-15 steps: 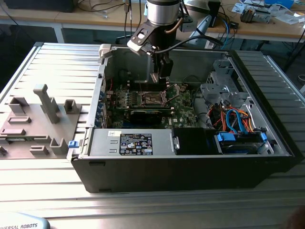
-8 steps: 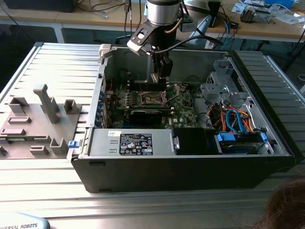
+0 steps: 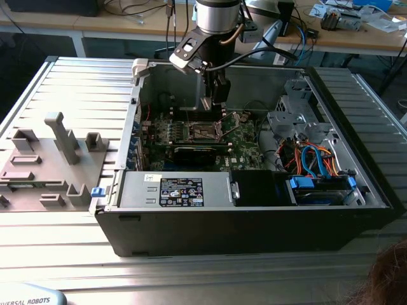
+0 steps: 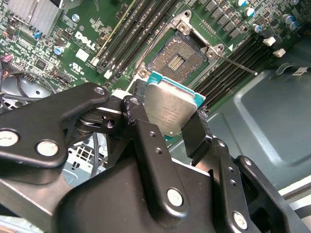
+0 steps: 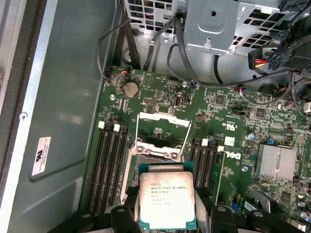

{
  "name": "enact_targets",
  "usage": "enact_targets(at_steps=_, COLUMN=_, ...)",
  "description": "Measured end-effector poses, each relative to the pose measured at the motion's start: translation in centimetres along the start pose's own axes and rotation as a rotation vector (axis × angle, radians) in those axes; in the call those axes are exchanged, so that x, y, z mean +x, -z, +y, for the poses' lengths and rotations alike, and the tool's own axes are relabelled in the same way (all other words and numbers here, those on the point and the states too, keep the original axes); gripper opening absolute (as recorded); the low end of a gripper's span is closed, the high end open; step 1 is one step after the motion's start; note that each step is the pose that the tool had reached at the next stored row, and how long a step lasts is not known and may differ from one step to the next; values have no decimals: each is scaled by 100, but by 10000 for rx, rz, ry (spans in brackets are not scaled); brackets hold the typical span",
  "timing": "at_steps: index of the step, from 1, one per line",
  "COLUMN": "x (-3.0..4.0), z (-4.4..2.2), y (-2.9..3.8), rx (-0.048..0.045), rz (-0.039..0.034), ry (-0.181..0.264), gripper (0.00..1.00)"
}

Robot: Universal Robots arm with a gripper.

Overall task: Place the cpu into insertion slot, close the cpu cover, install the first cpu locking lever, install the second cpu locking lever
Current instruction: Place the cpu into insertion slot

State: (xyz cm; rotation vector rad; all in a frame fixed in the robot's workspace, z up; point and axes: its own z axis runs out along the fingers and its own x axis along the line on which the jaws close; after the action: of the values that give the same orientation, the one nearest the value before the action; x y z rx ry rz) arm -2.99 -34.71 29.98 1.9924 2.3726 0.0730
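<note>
My gripper (image 3: 218,107) hangs inside the open computer case above the green motherboard (image 3: 245,149). It is shut on the cpu (image 5: 166,199), a flat square chip with a silver-grey top, gripped by two opposite edges between black fingers (image 5: 122,216). The second wrist view shows the cpu (image 4: 171,109) tilted, a short way off the insertion slot (image 4: 176,60), whose dark pin field lies bare. The cpu cover (image 5: 163,119), a thin metal frame, is swung open beyond the slot. A thin locking lever (image 4: 238,65) sticks out beside the slot. From outside, the insertion slot (image 3: 202,131) lies just under the fingers.
Black memory slots (image 5: 109,165) flank the socket on both sides. A long black expansion card (image 3: 200,152), the power supply (image 3: 181,190) and a drive cage with cables (image 3: 311,162) crowd the case. A grey fixture plate (image 3: 51,159) lies at the exterior view's left. Hair (image 3: 388,273) shows at the lower right.
</note>
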Motion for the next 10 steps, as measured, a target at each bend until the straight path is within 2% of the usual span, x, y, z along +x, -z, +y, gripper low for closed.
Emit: enact_targets(at_steps=10, x=0, z=0, y=-2, rx=0, rz=-3, ry=-52, gripper=54)
